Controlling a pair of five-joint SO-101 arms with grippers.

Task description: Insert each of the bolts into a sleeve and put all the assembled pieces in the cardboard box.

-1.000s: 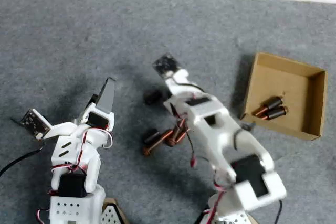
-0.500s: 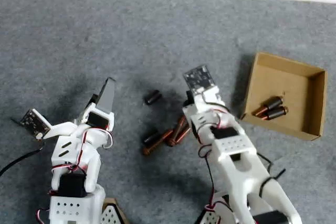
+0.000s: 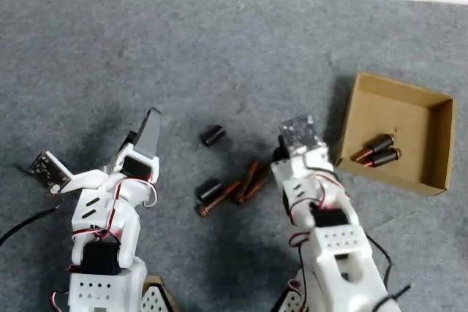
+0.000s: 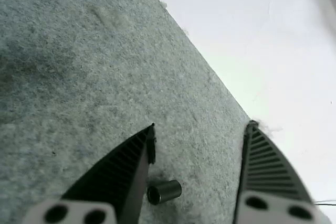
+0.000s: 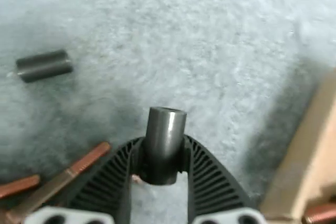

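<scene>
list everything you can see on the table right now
held sleeve: 1, black, clamped in the right jaws
loose sleeves: 2, black, on the mat between the arms, one at the bolt cluster
bolts: 3 it seems, copper, clustered on the mat
assembled pieces: 2, black and copper, inside the cardboard box
cardboard box: 1, brown, beside the right arm
mat: 1, grey, under everything
left arm: 1, white, left jaws open, empty
right arm: 1, white, near the box

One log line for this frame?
left gripper: open, over mat | right gripper: shut on sleeve, near box | box: two assembled pieces | mat: loose sleeve, bolts
</scene>
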